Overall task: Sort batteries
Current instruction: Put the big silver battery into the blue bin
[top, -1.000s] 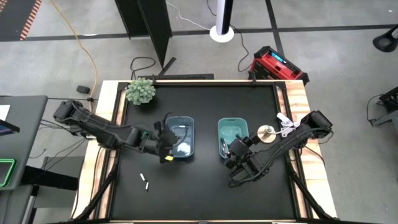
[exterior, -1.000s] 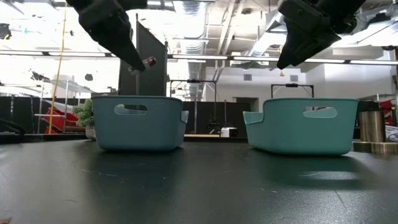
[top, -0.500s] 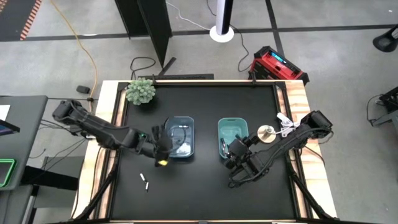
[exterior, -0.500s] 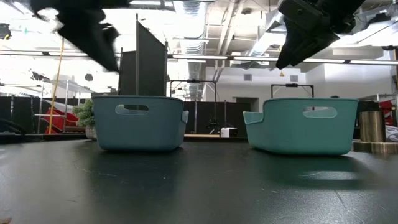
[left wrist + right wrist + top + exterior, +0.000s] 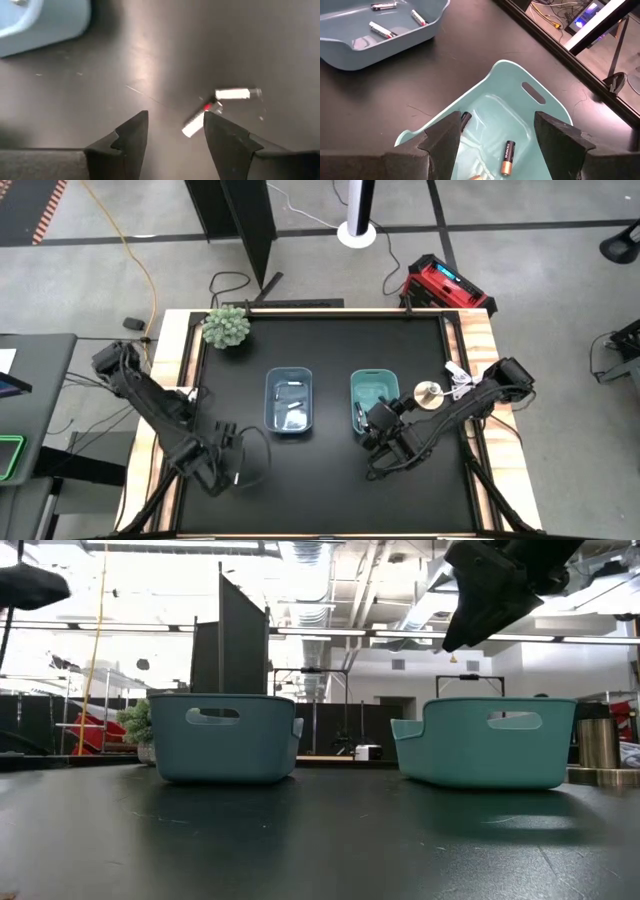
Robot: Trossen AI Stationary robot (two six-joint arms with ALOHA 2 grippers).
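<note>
Two whitish batteries (image 5: 237, 93) (image 5: 199, 121) lie on the black table near its near-left part. My left gripper (image 5: 175, 131) is open just above them, and one battery lies close beside one finger; it also shows in the high view (image 5: 235, 467). A blue bin (image 5: 290, 402) holds whitish batteries (image 5: 380, 29). A teal bin (image 5: 375, 402) holds dark batteries with coppery ends (image 5: 508, 157). My right gripper (image 5: 495, 145) is open and empty above the teal bin's near end; it also shows in the high view (image 5: 370, 428).
A small potted plant (image 5: 226, 326) stands at the far-left corner. A small round metal object (image 5: 428, 392) sits by the right edge. The two bins stand side by side mid-table, with bare black table on their near side.
My left gripper has swung away from the blue bin's near-left corner toward the table's near-left, and now sits over the two loose batteries. My right arm has kept still.
</note>
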